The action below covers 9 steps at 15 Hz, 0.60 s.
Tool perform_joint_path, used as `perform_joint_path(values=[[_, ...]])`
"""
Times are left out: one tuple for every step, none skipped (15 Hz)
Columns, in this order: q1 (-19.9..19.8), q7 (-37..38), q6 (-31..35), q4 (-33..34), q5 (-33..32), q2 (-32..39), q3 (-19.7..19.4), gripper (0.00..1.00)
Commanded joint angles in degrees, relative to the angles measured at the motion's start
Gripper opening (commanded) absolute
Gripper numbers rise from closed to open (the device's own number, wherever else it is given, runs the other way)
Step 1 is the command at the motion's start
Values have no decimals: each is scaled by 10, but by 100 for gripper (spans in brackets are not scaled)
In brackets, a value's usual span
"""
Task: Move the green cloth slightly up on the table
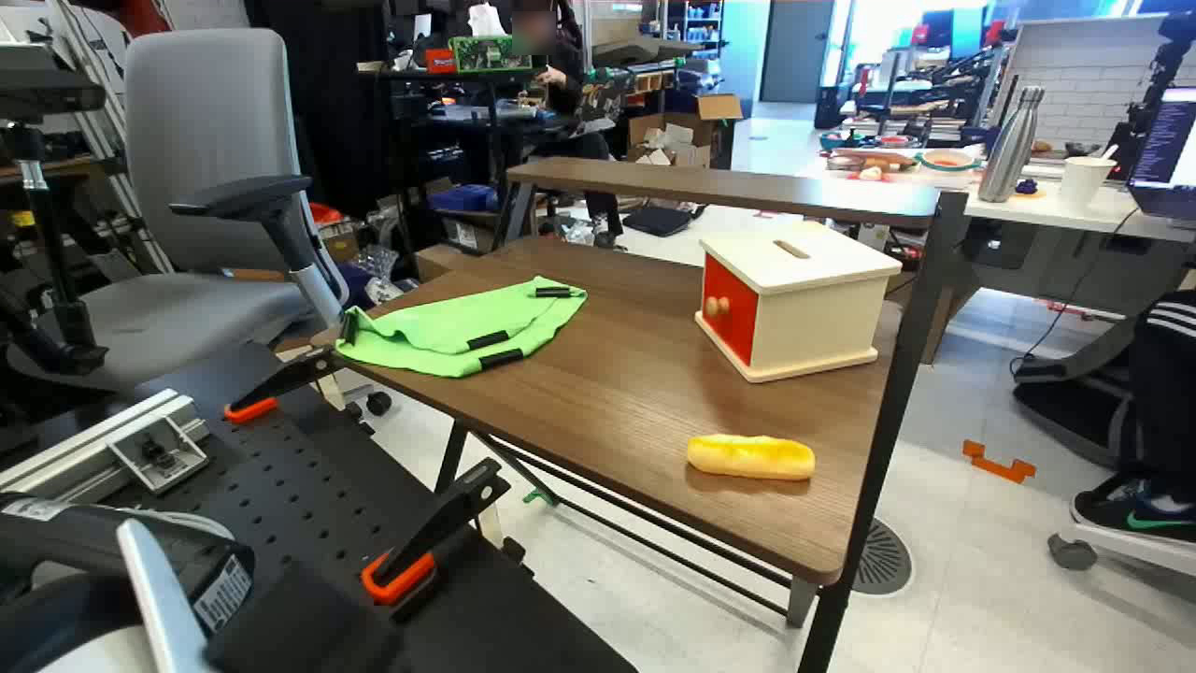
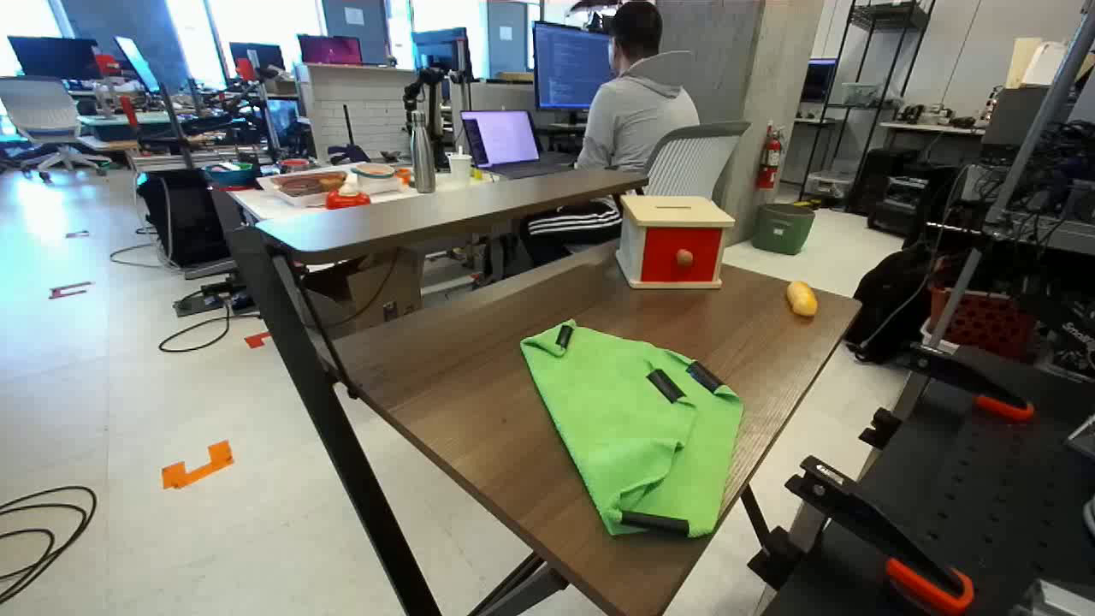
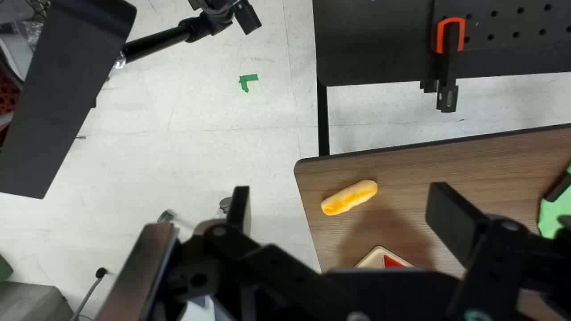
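Note:
A green cloth point(image 1: 458, 327) with black strips at its corners and folds lies on the brown table point(image 1: 607, 402), at the end away from the wooden box. It also lies there in an exterior view point(image 2: 607, 419), partly folded over. In the wrist view only an edge of the cloth point(image 3: 551, 214) shows at the far right, partly behind a finger. My gripper point(image 3: 343, 209) is open, with its fingers wide apart and nothing between them. It is above the table near the bread and the box, well away from the cloth. The gripper is outside both exterior views.
A wooden box point(image 1: 822, 318) with a red front stands on the table. A yellow bread roll point(image 1: 750, 457) lies near the table's corner. A raised shelf point(image 1: 729, 192) runs along one long side. A black perforated bench point(image 1: 308, 505) with orange-tipped clamps point(image 1: 402, 575) stands alongside, across a gap.

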Motion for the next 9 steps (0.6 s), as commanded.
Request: perform_joint_path(values=[[-2,-2,-2,2,3,0,3,100],[3,10,3,2,6,7,11,100],[10,14,10,1,11,12,13,100],[20,16,11,1,16,21,20,100],[29,23,14,0,19,29,29,100],[40,25,17,0,23,37,35,100],[53,29,17,-1,29,47,44,100],[67,31,19,-1,36,58,50,100],[80,33,19,1,45,72,56,100]])
